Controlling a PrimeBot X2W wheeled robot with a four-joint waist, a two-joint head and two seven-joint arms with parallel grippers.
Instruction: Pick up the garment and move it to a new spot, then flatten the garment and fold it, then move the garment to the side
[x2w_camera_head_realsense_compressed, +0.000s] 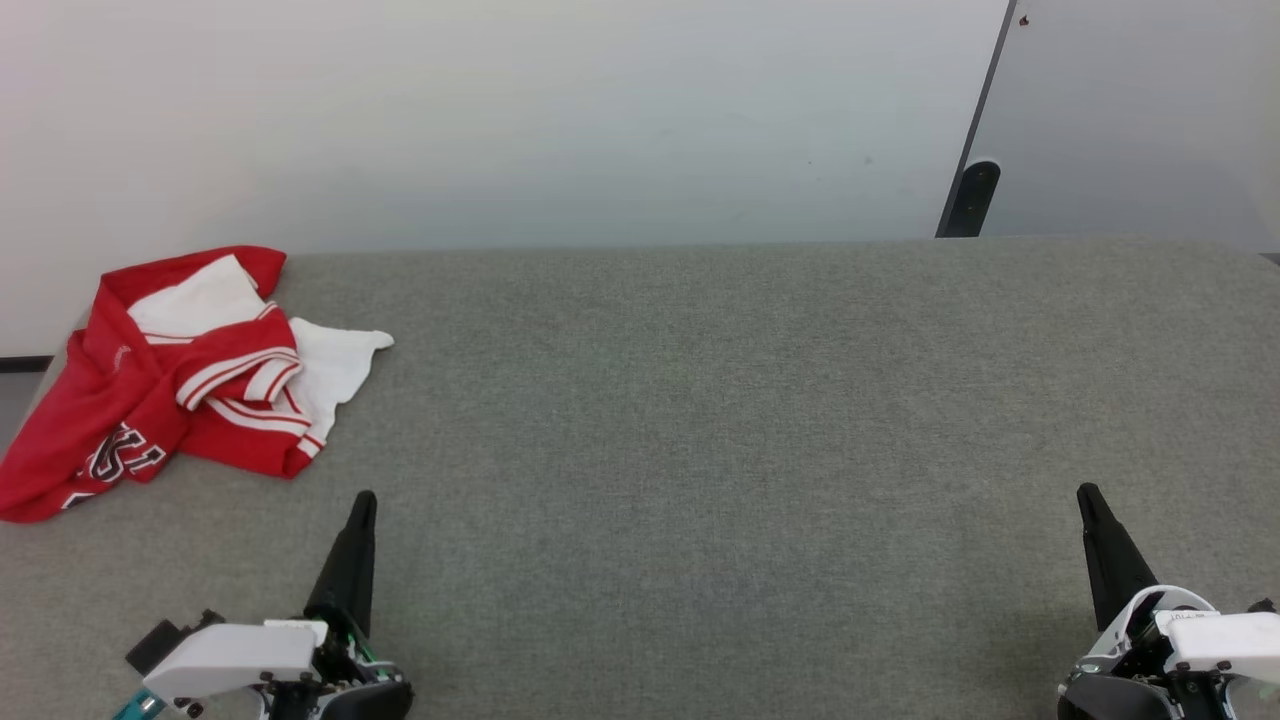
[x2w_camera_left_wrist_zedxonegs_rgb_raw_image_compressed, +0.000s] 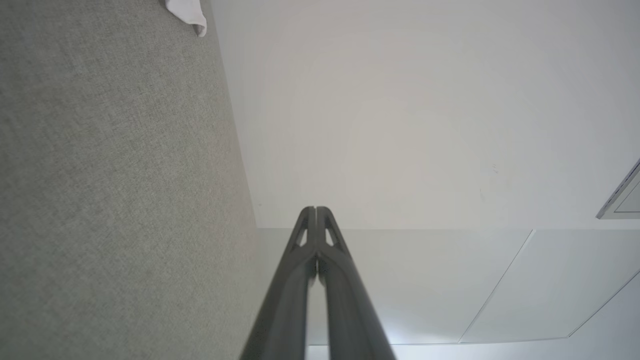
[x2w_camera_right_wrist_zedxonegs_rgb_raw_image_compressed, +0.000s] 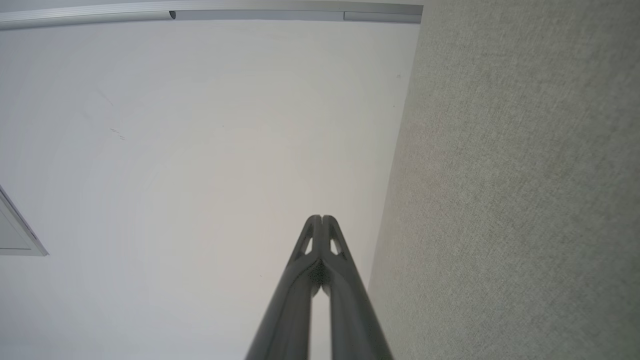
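Pickup not yet begun. Closed, empty: left claw (x2w_camera_head_realsense_compressed: 363, 497), right claw (x2w_camera_head_realsense_compressed: 1087, 490). Red shirt (x2w_camera_head_realsense_compressed: 150, 400) crumpled on counter (x2w_camera_head_realsense_compressed: 700, 450), ahead and left of left claw, apart. Next: probably open, reach, pinch.

The table (x2w_camera_head_realsense_compressed: 720, 440) is covered in grey woven cloth, matt and slightly rough, with a fine speckled grain that shows plainly in both wrist views. The garment (x2w_camera_head_realsense_compressed: 140, 400) is soft cloth, matt, red and white, lying in limp folds and creases; its white sleeve cloth looks as dull and soft as the red. The left gripper (x2w_camera_head_realsense_compressed: 364, 500) and the right gripper (x2w_camera_head_realsense_compressed: 1088, 492) each have 2 dark fingers of what looks like smooth plastic with a dull satin sheen. The shell (x2w_camera_head_realsense_compressed: 235, 655) behind the left one is smooth white plastic, faintly glossy. The wall (x2w_camera_head_realsense_compressed: 600, 120) is smooth, matt and pale, like paint.
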